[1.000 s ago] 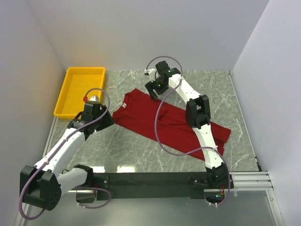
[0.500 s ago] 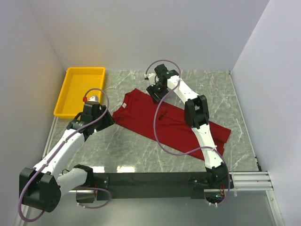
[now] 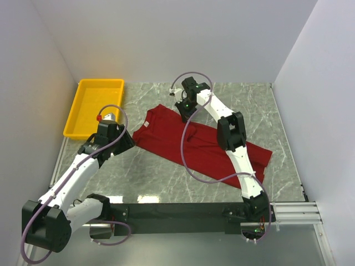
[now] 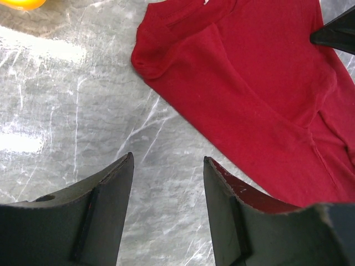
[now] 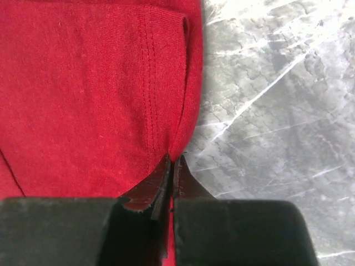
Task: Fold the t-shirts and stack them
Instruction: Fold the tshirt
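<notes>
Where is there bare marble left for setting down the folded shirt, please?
The marble table is bare in the far right corner, between the red t-shirt and the back wall, and along the near strip between the red t-shirt and the base rail. The middle is crowded: the right arm stretches over the red t-shirt.

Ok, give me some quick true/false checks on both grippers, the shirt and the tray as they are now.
1. The right gripper is pinched shut on an edge of the dark red cloth t-shirt. True.
2. The left gripper is closed on a sleeve. False: it is open over the grey marble table, beside the t-shirt, holding nothing.
3. The t-shirt lies in the yellow plastic tray. False: it lies on the table, to the right of the tray.
4. Only one garment is in view. True.
</notes>
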You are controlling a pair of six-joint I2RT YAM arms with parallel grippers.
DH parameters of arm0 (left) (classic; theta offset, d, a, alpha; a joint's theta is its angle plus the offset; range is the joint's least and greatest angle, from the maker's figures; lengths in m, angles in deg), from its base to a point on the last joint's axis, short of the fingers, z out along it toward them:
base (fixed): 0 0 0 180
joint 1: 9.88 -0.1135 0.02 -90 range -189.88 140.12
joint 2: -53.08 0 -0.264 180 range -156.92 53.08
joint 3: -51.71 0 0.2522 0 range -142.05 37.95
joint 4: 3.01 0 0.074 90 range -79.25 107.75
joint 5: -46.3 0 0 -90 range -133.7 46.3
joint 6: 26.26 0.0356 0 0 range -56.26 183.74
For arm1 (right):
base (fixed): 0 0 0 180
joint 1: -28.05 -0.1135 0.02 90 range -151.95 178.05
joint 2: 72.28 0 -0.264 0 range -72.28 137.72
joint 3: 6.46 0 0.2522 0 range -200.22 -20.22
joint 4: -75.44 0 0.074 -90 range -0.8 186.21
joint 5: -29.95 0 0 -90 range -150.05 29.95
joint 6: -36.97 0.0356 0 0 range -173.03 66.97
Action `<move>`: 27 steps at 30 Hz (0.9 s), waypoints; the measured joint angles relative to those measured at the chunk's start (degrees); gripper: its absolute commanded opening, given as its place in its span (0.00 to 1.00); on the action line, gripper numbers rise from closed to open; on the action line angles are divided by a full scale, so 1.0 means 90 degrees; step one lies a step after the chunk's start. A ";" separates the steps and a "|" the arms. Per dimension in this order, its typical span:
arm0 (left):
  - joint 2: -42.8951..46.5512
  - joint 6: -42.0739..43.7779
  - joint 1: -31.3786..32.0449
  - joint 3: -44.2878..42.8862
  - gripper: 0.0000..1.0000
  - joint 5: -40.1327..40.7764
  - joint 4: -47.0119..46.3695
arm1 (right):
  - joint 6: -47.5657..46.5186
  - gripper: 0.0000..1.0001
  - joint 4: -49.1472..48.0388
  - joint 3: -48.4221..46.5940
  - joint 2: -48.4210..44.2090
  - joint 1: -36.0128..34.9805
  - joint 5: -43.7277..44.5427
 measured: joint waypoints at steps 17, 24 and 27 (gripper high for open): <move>-0.0318 -0.0051 0.0000 0.0000 0.58 -0.0170 -0.0255 | 0.2186 0.00 -0.1190 0.0032 0.0000 0.1117 0.0576; -0.1005 -0.0049 -0.0007 -0.0036 0.57 -0.0525 -0.0729 | 0.2999 0.00 -0.1632 0.0151 -0.0022 0.1778 0.1341; -0.1370 -0.0049 -0.0007 -0.0126 0.57 -0.0714 -0.0954 | 0.3152 0.30 -0.1702 0.0272 -0.0036 0.1950 0.1409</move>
